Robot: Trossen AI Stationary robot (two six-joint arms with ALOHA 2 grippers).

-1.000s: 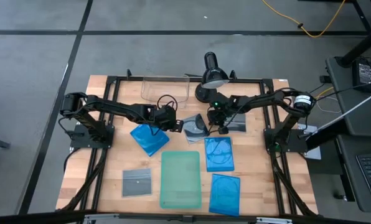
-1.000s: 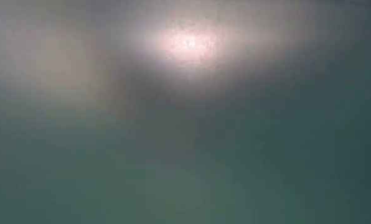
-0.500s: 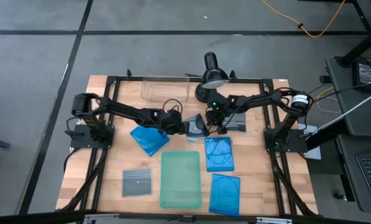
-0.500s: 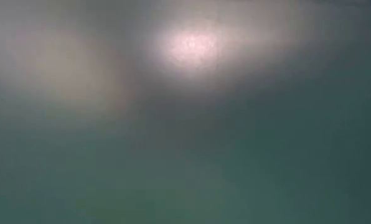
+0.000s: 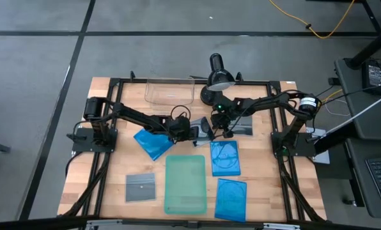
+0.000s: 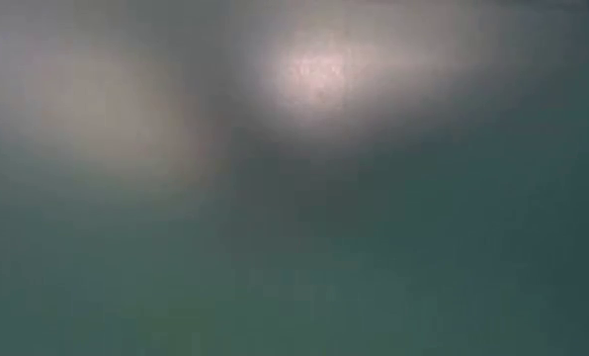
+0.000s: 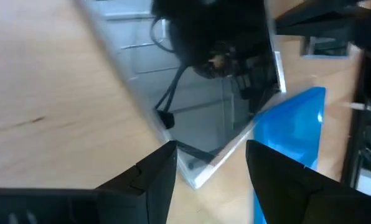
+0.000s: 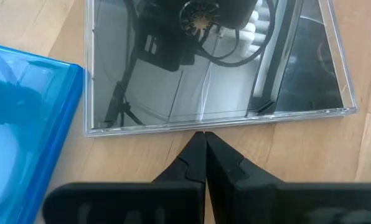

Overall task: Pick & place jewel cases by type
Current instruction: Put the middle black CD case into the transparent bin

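Fog blanks the low view; left end effector (image 7: 210,165) gapes, right end effector (image 8: 203,149) pinched together.

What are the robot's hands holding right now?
Nothing. The left gripper has open jaws around a corner of a dark jewel case. The right gripper is shut beside the same dark case.

Table (image 5: 114,172): pale wood, matt, with visible grain. Grey jewel case (image 8: 213,62): clear-edged hard plastic, glossy, mirror-like surface reflecting the arm above it. Blue jewel case (image 7: 291,143): translucent glossy plastic. Green tray (image 5: 185,184): smooth, semi-matt plastic. Pincer fingers (image 7: 157,180): black, matt plastic.
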